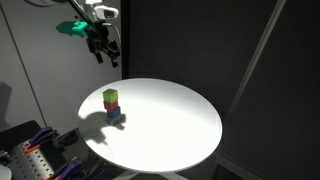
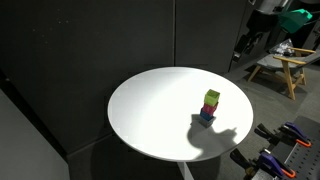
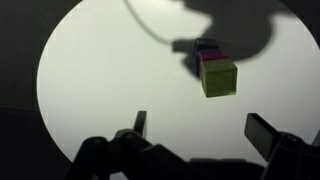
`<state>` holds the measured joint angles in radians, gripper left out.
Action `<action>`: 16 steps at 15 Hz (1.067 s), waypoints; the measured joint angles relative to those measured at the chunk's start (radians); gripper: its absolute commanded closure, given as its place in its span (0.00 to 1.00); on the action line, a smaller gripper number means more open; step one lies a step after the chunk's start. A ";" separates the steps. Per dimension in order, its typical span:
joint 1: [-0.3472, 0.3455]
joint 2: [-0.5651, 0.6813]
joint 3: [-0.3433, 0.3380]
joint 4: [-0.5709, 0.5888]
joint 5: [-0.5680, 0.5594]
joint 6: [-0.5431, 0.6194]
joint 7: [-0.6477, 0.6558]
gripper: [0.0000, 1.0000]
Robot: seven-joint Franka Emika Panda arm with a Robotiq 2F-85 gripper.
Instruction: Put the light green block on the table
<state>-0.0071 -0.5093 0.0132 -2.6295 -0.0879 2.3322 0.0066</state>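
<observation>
You are at the approach step: the claw hangs high above the surface, well apart from the blocks, and nothing is picked up yet. In the wrist view its fingers are spread wide with only bare white between them, so it is released and empty. The green block tops a four-cube stack, sitting on the magenta cube, which rests on the blue cube. In that exterior view the stack stands left of the surface's middle, nearer the left rim. Your next move, as I judge it, is to bring the claw down over the stack and line the fingers up on two opposite faces of the green block alone. Close above the magenta cube, so the lower three are not dragged or toppled. Then lift and set it on open white, which lies to the right of the stack there. Nothing stands between claw and stack. Clamps and a wooden armchair sit off the surface, out of your way. In the wrist view a shadow darkens the far side of the stack.
</observation>
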 measured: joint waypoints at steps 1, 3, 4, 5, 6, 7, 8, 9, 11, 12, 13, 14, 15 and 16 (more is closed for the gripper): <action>0.013 0.016 -0.008 0.016 0.023 -0.001 -0.017 0.00; 0.037 0.047 -0.023 0.044 0.068 -0.006 -0.057 0.00; 0.048 0.063 -0.029 0.057 0.088 -0.011 -0.078 0.00; 0.057 0.078 -0.032 0.069 0.104 -0.019 -0.097 0.00; 0.065 0.095 -0.034 0.083 0.114 -0.028 -0.114 0.00; 0.070 0.112 -0.034 0.095 0.120 -0.040 -0.128 0.00; 0.075 0.127 -0.034 0.107 0.120 -0.051 -0.138 0.00; 0.079 0.145 -0.033 0.119 0.120 -0.063 -0.148 0.00; 0.083 0.179 -0.031 0.143 0.120 -0.077 -0.163 0.00; 0.084 0.197 -0.027 0.156 0.120 -0.083 -0.167 0.00; 0.085 0.215 -0.023 0.171 0.120 -0.090 -0.168 0.00; 0.085 0.231 -0.018 0.184 0.119 -0.095 -0.168 0.00; 0.085 0.248 -0.012 0.200 0.119 -0.099 -0.168 0.00; 0.086 0.264 -0.006 0.214 0.118 -0.101 -0.168 0.00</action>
<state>0.0787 -0.2457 0.0074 -2.4159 0.0305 2.2309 -0.1617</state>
